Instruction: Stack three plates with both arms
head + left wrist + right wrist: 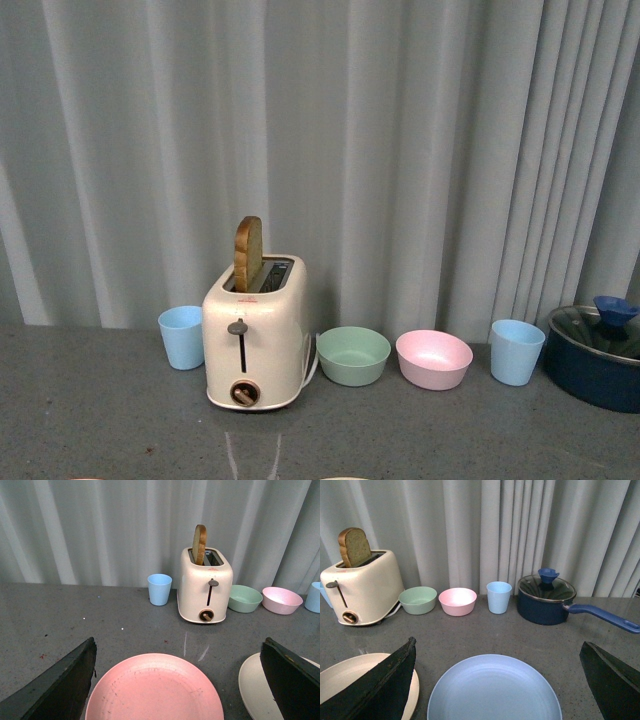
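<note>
In the left wrist view the pink plate (155, 690) lies flat on the grey table, straight below my left gripper (179, 642). That gripper is open, its dark fingers (60, 685) spread wider than the plate. The cream-beige plate (252, 687) lies beside the pink one, partly hidden by the other finger. The right wrist view has the light blue plate (495, 690) lying flat under my open right gripper (497, 641), with nothing between its fingers. There the cream-beige plate (350, 675) shows at the side behind one finger. All three plates lie apart, none on another.
Along the curtain stand a cream toaster (257, 335) with a bread slice, two light blue cups (181, 336) (517, 351), a green bowl (353, 355), a pink bowl (434, 358) and a dark blue lidded pot (600, 360) whose long handle (605, 617) points sideways.
</note>
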